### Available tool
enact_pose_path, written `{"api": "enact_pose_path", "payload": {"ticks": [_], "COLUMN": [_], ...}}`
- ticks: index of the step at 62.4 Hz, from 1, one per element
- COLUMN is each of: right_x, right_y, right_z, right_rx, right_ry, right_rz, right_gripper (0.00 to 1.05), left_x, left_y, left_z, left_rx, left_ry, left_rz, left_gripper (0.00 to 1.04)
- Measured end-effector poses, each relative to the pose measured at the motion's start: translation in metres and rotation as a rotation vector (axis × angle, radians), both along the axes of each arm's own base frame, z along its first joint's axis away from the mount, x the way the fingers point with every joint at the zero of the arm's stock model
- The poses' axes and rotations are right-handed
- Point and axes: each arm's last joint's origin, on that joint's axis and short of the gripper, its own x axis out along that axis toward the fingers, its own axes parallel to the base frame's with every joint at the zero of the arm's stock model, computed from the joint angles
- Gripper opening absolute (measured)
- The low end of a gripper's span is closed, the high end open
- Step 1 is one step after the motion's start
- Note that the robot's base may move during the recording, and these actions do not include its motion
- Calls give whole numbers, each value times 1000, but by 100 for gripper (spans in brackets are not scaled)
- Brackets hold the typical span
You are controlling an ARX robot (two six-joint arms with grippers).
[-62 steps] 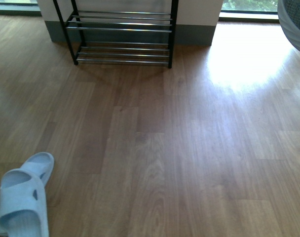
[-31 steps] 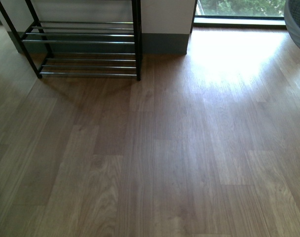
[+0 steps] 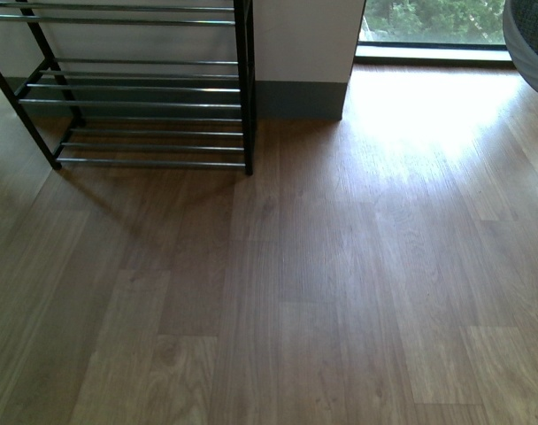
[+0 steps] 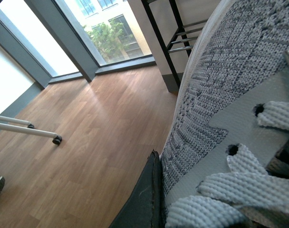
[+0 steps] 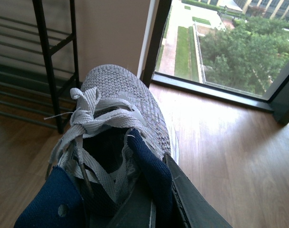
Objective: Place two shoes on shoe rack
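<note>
The left fingers (image 4: 143, 199) are clamped on the left-held sneaker (image 4: 230, 95), and the right fingers (image 5: 192, 204) grasp the right-held sneaker (image 5: 120, 95). Both grey knit shoes are carried above the floor (image 3: 340, 266), and neither is yet on the shoe rack (image 3: 244, 88) at the floor's far edge, by the wall. The step in hand appears to be the approach; the next move calls for closing on the rack and lowering each sole flat across a tier's chrome bars. Against the earlier front views, the rack now appears larger and lower, and the pale blue slide is gone from view.

Sunlit wooden floor (image 3: 340, 266) meets a window (image 3: 433, 22) and white wall (image 3: 304, 40).
</note>
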Motion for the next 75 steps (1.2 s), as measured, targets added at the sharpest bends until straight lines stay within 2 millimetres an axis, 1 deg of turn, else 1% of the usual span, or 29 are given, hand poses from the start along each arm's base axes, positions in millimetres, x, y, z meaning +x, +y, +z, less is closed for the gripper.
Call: {"api": "enact_pose_path", "payload": {"ticks": [75], "right_x": [0], "right_y": [0], "right_z": [0], "right_rx": [-1], "right_ry": [1], "right_rz": [-8], "right_gripper": [1], "left_x": [0], "left_y": [0], "left_z": [0], "left_rx": [0], "left_ry": [1], "left_rz": [-2], "left_gripper": [2]}}
